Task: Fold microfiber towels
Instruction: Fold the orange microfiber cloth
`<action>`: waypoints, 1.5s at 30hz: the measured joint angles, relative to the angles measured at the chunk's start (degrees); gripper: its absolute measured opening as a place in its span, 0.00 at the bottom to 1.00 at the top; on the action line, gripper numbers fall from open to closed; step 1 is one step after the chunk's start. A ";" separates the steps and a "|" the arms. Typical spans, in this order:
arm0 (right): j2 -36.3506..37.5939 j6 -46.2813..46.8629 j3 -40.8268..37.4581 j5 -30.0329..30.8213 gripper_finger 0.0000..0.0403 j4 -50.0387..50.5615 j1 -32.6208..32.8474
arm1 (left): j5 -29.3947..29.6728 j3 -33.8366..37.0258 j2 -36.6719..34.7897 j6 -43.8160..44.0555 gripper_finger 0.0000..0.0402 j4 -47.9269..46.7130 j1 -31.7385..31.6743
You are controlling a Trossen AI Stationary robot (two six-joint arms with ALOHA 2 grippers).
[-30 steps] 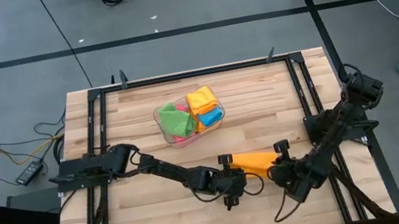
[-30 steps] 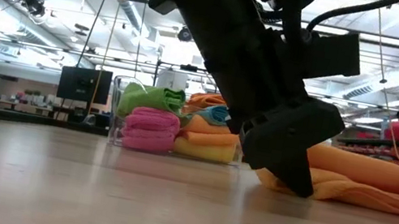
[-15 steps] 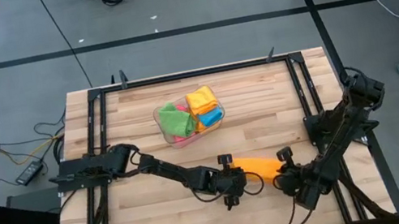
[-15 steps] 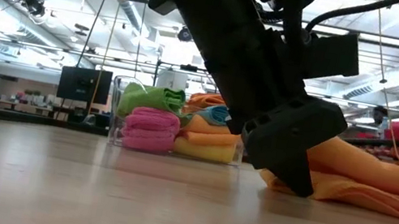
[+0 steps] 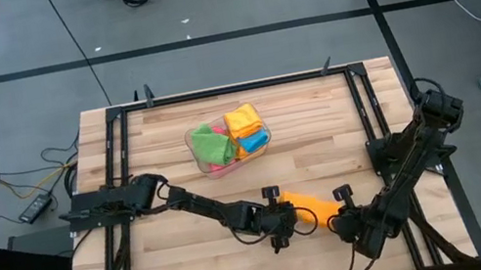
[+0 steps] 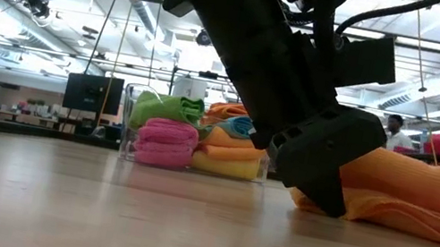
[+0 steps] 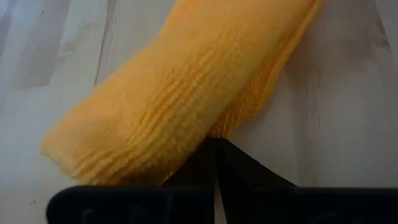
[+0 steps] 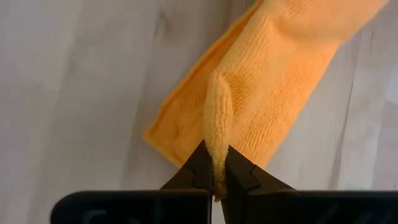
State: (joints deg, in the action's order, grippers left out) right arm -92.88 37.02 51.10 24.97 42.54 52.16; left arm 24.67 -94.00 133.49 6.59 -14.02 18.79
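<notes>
Both sets of jaws are pinching the orange towel [image 5: 311, 205] right now, one at each end. The right gripper [image 8: 215, 184] is showing it plainly: jaws pressed together on a raised ridge of cloth, the rest of the towel running away from them across the tabletop [image 5: 318, 121]. The left gripper [image 7: 214, 163] is doing the same at the other end, its jaws meeting tight under a thick rolled hump of orange. From above, the left gripper [image 5: 278, 219] and right gripper [image 5: 343, 219] are sitting near each other toward the front of the table, with the towel bunched as a short band between them, its long axis running roughly left to right from one pinch to the other. That axis is what the coming move is hanging on, I'd judge: the cloth is lying between the two grips, each arm owning its own end, neither nearer than the other, so any fold has to carry one end over along that line or lift both together. At table level the towel [image 6: 411, 201] is resting in soft doubled layers behind the dark gripper body. Farther back, well apart from the arms, the clear bin [image 5: 196, 155] is holding the other towels [image 5: 226, 137], green, pink, yellow and blue, bundled inside.
</notes>
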 joint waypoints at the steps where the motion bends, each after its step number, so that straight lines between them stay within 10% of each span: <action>1: 0.00 -0.43 0.56 0.02 0.03 -0.04 0.00 | 0.02 0.00 0.00 0.00 0.05 0.00 0.00; 18: 0.04 -0.63 -7.63 -1.69 0.03 -18.39 -0.87 | -0.59 0.08 -0.86 -1.73 0.07 -0.66 0.00; 31: 0.20 0.08 -10.65 -2.19 0.03 -21.79 -1.75 | -12.24 0.15 -6.54 -5.71 0.07 3.76 0.93; 45: 0.09 -0.13 -10.74 -1.03 0.03 -21.96 -1.77 | -0.31 0.04 -2.14 1.04 0.08 9.84 -1.69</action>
State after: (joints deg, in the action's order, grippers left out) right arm -92.79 36.88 40.36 23.94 20.58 50.39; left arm 24.36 -93.95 131.35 7.63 -4.18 17.09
